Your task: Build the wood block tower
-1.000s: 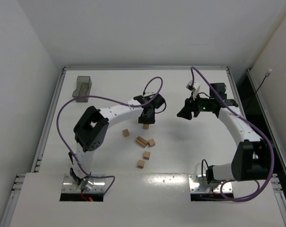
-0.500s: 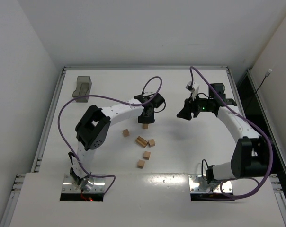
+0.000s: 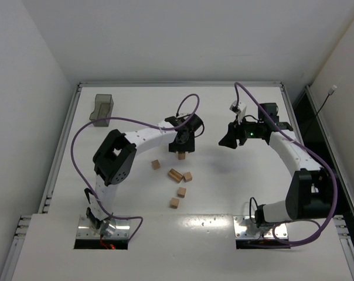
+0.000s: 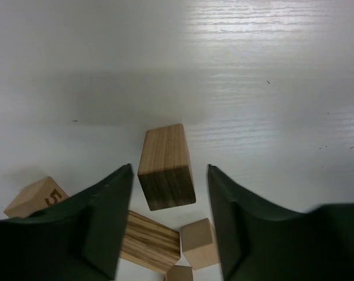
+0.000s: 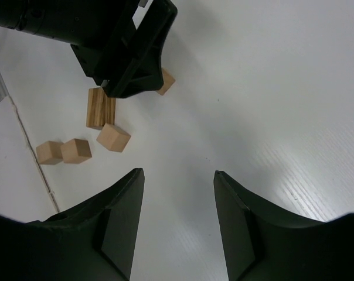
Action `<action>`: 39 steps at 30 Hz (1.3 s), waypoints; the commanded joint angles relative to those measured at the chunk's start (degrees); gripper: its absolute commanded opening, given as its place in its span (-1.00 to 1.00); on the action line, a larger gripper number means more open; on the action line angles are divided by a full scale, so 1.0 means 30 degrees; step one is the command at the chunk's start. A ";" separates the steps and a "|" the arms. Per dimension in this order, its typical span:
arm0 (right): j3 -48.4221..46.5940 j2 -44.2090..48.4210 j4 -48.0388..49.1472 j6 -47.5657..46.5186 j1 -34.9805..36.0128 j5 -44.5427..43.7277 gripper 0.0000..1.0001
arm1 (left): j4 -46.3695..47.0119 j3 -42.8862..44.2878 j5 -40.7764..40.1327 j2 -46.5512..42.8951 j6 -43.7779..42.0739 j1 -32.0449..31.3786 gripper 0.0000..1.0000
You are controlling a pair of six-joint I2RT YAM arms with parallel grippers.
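Lifted slightly off the small light tan wooden cube (image 4: 164, 158): left gripper (image 4: 170, 170) spread, cube standing between its fingers, untouched. Other tan wooden blocks (image 4: 197, 243) back beneath its palm. Right gripper (image 5: 178, 173) spread too, empty.

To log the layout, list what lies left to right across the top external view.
grey tray → lone wood block → left gripper → right gripper. The clustered blocks near the left gripper overlap it in this order, so they are left out.
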State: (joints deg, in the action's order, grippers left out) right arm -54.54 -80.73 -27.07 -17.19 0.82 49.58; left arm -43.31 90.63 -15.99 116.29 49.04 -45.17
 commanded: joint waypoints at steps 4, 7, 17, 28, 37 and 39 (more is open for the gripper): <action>-0.0071 0.0103 0.0264 -0.0596 -0.0127 0.0875 -0.05 | 0.0987 -0.0298 0.0525 -0.0414 -0.0584 0.0349 0.30; 0.0105 0.0540 0.0264 -0.0772 -0.0127 0.0875 -0.05 | 0.1163 -0.0298 0.0349 -0.1056 -0.1167 0.0349 0.33; 0.1187 0.2150 -0.0991 -0.3495 0.0225 0.0875 -0.05 | 0.3477 -0.3983 0.3935 -0.9369 -1.0093 0.0144 0.33; 0.1365 0.3326 -0.3985 -0.7043 0.0049 0.0875 -0.05 | -0.2263 -0.8702 1.0281 -1.3832 -2.7442 -0.0208 0.63; 0.1189 0.3326 -0.4190 -0.7043 0.0049 0.0496 -0.05 | 0.0837 -1.2046 1.1070 -1.4476 -3.4916 -0.0208 0.29; 0.1365 0.3326 -0.4190 -0.7219 0.0049 0.0494 -0.05 | 0.1077 -1.2046 1.1884 -1.3748 -3.5912 -0.0208 0.27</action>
State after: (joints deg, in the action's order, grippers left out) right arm -50.52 -71.81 -39.70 -36.64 0.97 49.87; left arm -45.34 54.26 14.81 75.26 -48.77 -45.43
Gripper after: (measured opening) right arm 0.478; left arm 0.640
